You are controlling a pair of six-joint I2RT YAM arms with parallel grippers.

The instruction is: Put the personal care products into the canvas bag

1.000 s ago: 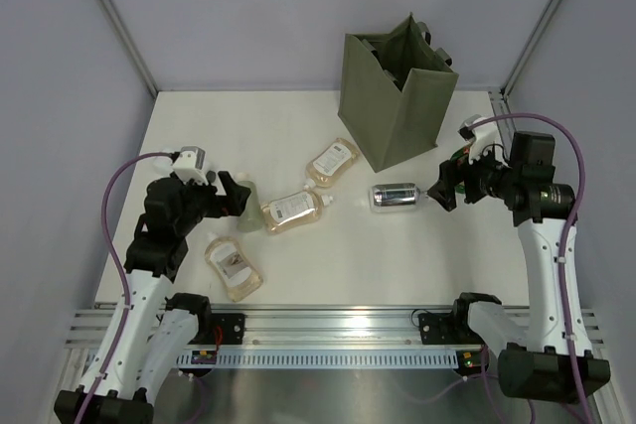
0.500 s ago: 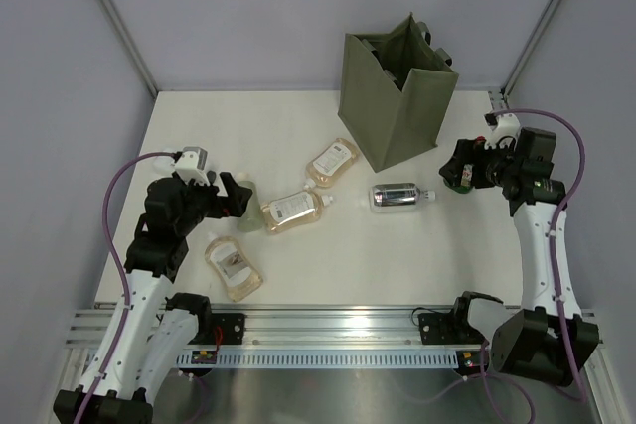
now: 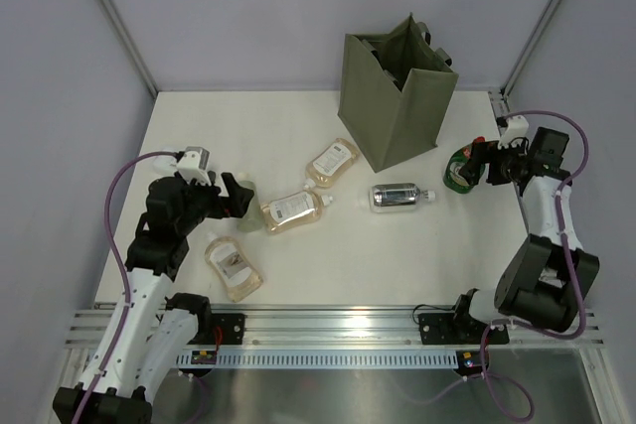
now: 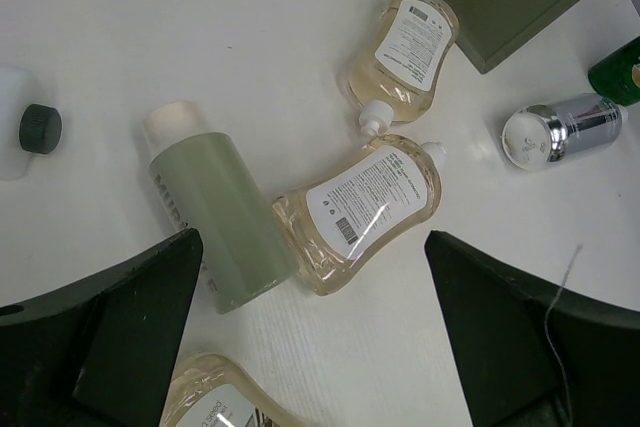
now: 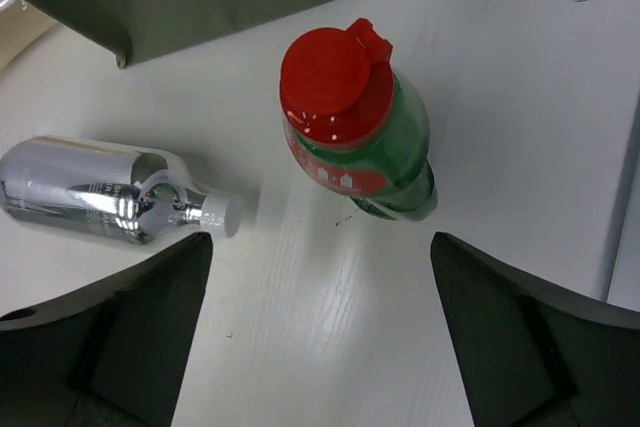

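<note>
White tabletop (image 3: 298, 116) inside a grey-walled cell is hosting a packing job, with every visible product lying or standing outside the canvas bag. At the left of the overhead frame, the left gripper (image 3: 232, 196) is hovering with its jaws spread wide and holding nothing, just beside a pale green bottle (image 4: 215, 207) lying on its side; a white bottle (image 4: 10, 137) with a dark cap is peeking in at the wrist view's left edge. Three amber pouches are lying flat across the middle: one at lower left (image 3: 234, 268), one at centre (image 3: 291, 210) and one (image 3: 332, 162) touching or nearly touching the bag's base. Right of them, the silver bottle (image 3: 397, 195) is lying on its side. The canvas bag (image 3: 396, 96) is standing upright at upper centre-right, mouth open. Further right, the green red-capped bottle (image 3: 460, 168) is standing near the bag's right corner, and the right gripper (image 3: 478, 160) is facing it with jaws released and empty. This pick appears to be the step in hand: the fingers should be closing on the bottle's body below the cap, squarely enough not to tip it, then lifting well above the soft rim before releasing over the opening.
</note>
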